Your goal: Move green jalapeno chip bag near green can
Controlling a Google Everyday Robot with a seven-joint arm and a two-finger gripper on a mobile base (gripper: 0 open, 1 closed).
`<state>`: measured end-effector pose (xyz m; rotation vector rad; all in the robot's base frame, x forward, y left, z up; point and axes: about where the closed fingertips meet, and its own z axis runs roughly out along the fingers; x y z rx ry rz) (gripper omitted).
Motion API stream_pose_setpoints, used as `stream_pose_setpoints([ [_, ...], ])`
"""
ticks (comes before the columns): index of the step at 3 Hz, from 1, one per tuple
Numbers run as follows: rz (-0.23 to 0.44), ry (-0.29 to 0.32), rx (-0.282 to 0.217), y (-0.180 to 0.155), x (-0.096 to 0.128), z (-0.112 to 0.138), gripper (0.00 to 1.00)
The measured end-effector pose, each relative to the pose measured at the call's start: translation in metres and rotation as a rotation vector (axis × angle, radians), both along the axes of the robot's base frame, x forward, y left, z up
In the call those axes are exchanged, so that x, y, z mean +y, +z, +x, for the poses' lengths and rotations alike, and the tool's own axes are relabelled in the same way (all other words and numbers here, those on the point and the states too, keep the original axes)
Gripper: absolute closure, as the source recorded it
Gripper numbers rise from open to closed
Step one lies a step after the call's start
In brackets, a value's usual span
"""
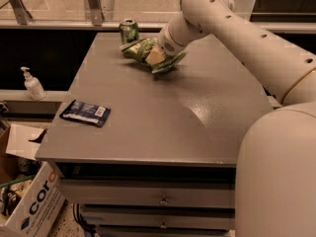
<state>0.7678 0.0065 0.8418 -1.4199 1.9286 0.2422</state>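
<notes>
The green jalapeno chip bag [144, 51] is a crinkled green bag held at the far side of the grey table [163, 112], its left end almost touching the green can [129, 31]. The can stands upright at the table's far left edge. My gripper [157, 56] is shut on the bag's middle, with the white arm reaching in from the right. The bag sits low over the table or on it; I cannot tell which.
A flat dark blue packet [85, 112] lies near the table's left front edge. A white pump bottle [32, 84] stands on a ledge left of the table. A cardboard box [29, 201] sits on the floor at lower left. Drawers run below the tabletop.
</notes>
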Motion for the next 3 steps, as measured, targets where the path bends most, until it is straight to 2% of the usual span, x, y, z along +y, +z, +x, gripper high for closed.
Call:
stream_pose_setpoints([
  [1,-0.007,0.019,0.027,-0.0091,0.0133,0.0010,0.83],
  [3,-0.007,0.019,0.029,-0.0087,0.0138,0.0011,0.36],
])
